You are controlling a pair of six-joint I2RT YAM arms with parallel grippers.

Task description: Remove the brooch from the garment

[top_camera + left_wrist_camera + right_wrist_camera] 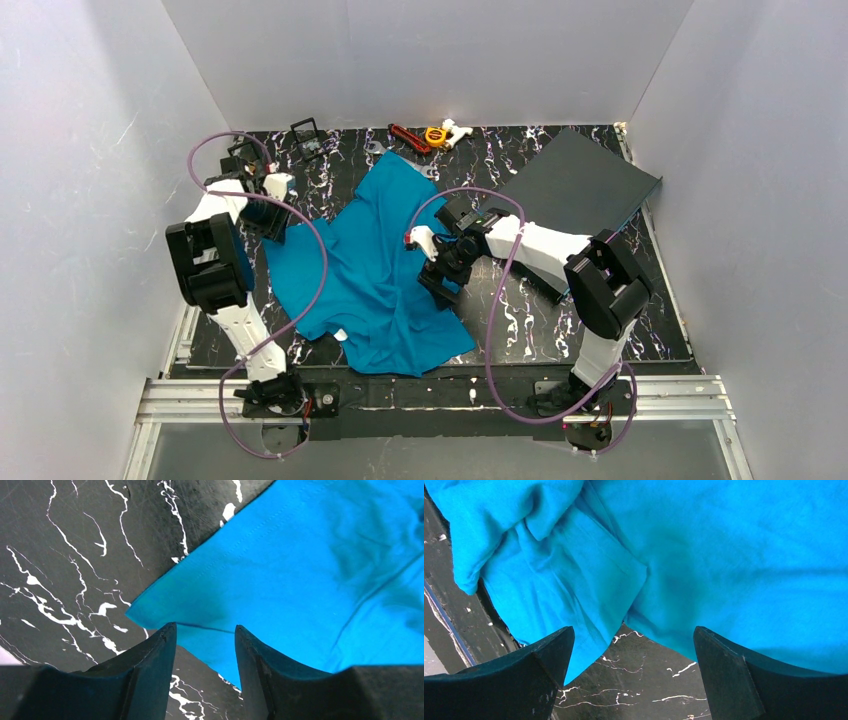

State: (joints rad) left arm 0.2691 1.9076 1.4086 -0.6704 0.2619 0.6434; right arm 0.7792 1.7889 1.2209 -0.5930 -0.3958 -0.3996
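Top external shows one garment (380,260), one board (580,185).

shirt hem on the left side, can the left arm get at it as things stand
Probably yes. The shirt hem lies right at the tips of the left gripper, whose jaws stand apart, and nothing shows in the way.

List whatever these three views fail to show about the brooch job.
1. Brooch: unseen in every view; folds of the teal-blue soft cloth T-shirt may cover it.
2. White speck by its near hem, top view: too small to identify.
3. Left wrist view: whether the left gripper touches the cloth corner; depth unclear.
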